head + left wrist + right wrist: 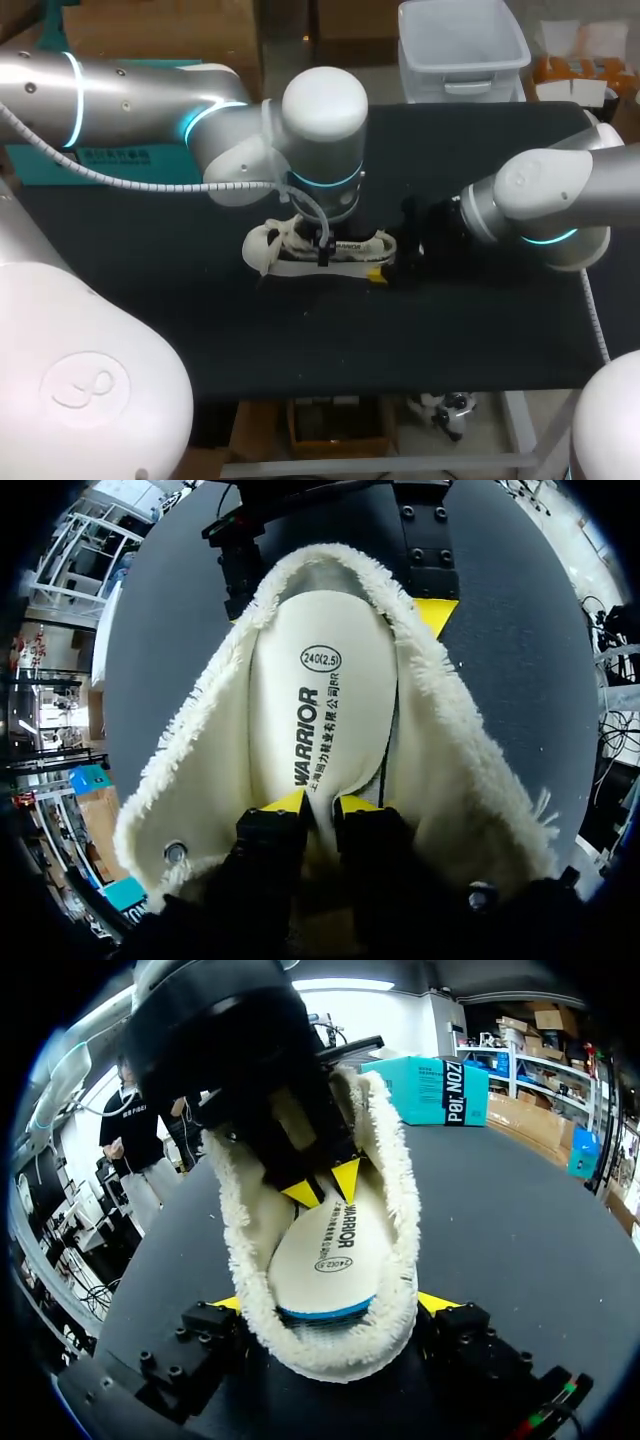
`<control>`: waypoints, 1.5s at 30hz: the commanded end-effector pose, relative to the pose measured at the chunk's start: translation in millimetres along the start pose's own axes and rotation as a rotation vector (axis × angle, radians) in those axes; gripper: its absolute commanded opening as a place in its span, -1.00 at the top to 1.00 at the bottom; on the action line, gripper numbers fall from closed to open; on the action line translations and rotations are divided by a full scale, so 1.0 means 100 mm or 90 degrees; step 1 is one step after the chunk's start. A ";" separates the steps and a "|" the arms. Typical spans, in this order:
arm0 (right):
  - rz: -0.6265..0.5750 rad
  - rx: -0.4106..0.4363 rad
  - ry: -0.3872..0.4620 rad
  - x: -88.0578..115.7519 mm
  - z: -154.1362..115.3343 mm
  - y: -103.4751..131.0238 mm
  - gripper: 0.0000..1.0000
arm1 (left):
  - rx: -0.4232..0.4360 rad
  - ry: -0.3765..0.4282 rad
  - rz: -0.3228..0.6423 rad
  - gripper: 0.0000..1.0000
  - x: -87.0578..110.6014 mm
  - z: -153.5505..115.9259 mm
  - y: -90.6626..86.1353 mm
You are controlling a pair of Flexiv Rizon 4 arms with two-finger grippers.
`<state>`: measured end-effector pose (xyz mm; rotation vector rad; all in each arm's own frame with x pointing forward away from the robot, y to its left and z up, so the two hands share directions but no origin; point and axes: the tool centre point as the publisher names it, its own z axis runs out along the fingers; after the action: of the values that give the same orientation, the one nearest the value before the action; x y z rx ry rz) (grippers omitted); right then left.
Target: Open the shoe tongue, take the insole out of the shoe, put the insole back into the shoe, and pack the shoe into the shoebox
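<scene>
A pale shoe (275, 255) with a fluffy fleece lining (200, 760) lies on its sole near the middle of a dark table (200, 330), toe toward the left arm's side. The left arm comes down from above, and its wrist hides part of the shoe's opening in the head view. Inside the shoe, the left gripper (320, 805) has its yellow tips close together, pinching the front part of the cream insole (320, 710), which has its heel end lifted off the shoe's floor and its printed side up. The right gripper (330, 1303) sits at the heel, with one yellow tip pressed against each side of it, gripping the shoe from outside; its black body blocks the heel in the head view. A teal box (435, 1090) stands at the table's far edge, well apart from the shoe.
</scene>
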<state>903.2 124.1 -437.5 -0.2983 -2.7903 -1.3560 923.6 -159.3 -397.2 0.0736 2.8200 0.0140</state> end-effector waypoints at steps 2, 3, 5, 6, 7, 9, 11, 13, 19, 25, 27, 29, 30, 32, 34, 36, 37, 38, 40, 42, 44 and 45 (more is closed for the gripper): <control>-0.002 -0.002 0.003 -0.01 0.10 -0.11 1.00 | -0.001 0.001 -0.002 1.00 -0.18 0.71 -0.02; -0.002 -0.002 0.003 -0.01 0.10 -0.11 1.00 | -0.001 0.001 -0.002 1.00 -0.18 0.71 -0.02; -0.002 -0.002 0.003 -0.01 0.10 -0.11 1.00 | 0.015 0.019 0.003 1.00 -0.18 0.61 0.01; -0.002 -0.002 0.003 -0.01 0.10 -0.11 1.00 | 0.017 0.020 0.004 1.00 -0.17 0.57 0.01; -0.002 -0.002 0.003 -0.01 0.10 -0.11 1.00 | 0.017 0.020 0.004 1.00 -0.17 0.53 0.01; -0.002 -0.002 0.003 -0.01 0.10 -0.11 1.00 | 0.034 0.030 0.006 1.00 -0.16 0.38 0.02; -0.002 -0.002 0.003 -0.01 0.10 -0.11 1.00 | 0.051 0.041 0.012 1.00 -0.16 0.23 0.03; -0.002 -0.002 0.003 -0.01 0.10 -0.11 1.00 | 0.061 0.045 0.012 1.00 -0.16 0.11 0.03; -0.002 -0.002 0.003 -0.01 0.10 -0.11 1.00 | 0.110 0.074 0.034 1.00 -0.13 -0.27 0.03; -0.002 -0.002 0.003 -0.01 0.10 -0.11 1.00 | 0.162 0.114 0.062 1.00 -0.08 -0.64 -0.05; -0.002 -0.002 0.003 -0.01 0.10 -0.11 1.00 | 0.176 0.133 0.069 1.00 -0.05 -0.67 -0.08; -0.002 -0.002 0.003 -0.01 0.10 -0.11 1.00 | 0.185 0.145 0.074 1.00 -0.03 -0.71 -0.12; -0.002 -0.002 0.003 -0.01 0.10 -0.11 1.00 | 0.195 0.159 0.079 1.00 -0.02 -0.72 -0.14; -0.002 -0.002 0.003 -0.01 0.10 -0.11 1.00 | 0.199 0.163 0.081 1.00 0.01 -0.74 -0.20; -0.002 -0.002 0.003 -0.01 0.10 -0.11 1.00 | 0.217 0.178 0.085 1.00 0.02 -0.76 -0.25; -0.002 -0.002 0.003 -0.01 0.10 -0.11 1.00 | 0.233 0.189 0.087 1.00 0.02 -0.79 -0.29; -0.002 -0.002 0.003 -0.01 0.10 -0.11 1.00 | 0.244 0.195 0.089 1.00 0.02 -0.82 -0.32; -0.002 -0.002 0.003 -0.01 0.10 -0.11 1.00 | 0.254 0.201 0.092 1.00 0.01 -0.85 -0.35; -0.002 -0.002 0.003 -0.01 0.10 -0.11 1.00 | 0.275 0.214 0.100 1.00 0.00 -0.90 -0.39; -0.002 -0.002 0.003 -0.01 0.10 -0.11 1.00 | 0.289 0.222 0.105 1.00 0.00 -0.94 -0.42; -0.002 -0.002 0.003 -0.01 0.10 -0.11 1.00 | 0.317 0.234 0.115 1.00 -0.01 -1.02 -0.46; -0.002 -0.002 0.003 -0.01 0.10 -0.11 1.00 | 0.325 0.238 0.119 1.00 -0.02 -1.05 -0.46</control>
<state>901.9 124.0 -437.3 -0.2915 -2.7896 -1.3568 885.5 -208.7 -302.1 0.4732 3.0823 -0.6816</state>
